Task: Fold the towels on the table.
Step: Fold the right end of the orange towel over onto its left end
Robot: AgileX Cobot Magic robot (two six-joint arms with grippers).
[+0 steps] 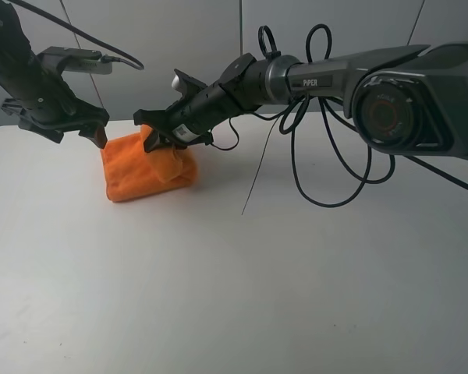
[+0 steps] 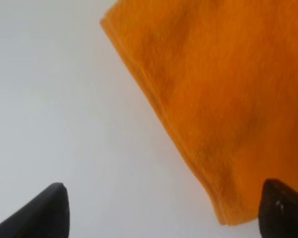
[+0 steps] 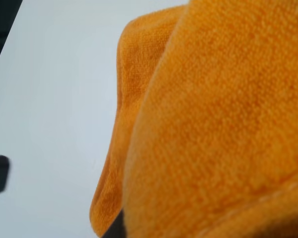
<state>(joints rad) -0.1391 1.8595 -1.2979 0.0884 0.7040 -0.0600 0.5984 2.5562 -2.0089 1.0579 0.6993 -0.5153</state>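
Observation:
The orange towel lies folded into a thick bundle on the white table, at the back left. My right gripper reaches across the middle and is shut on a flap of the towel, holding it raised above the bundle's top. In the right wrist view the towel fills most of the picture, right up at the camera. My left gripper hovers open just beyond the bundle's back left corner, holding nothing. In the left wrist view its two dark fingertips stand wide apart, with the towel's hemmed edge between and ahead of them.
Black cables loop down from the right arm and rest on the table to the right of the towel. A thin wire hangs beside them. The table's back edge meets a grey wall.

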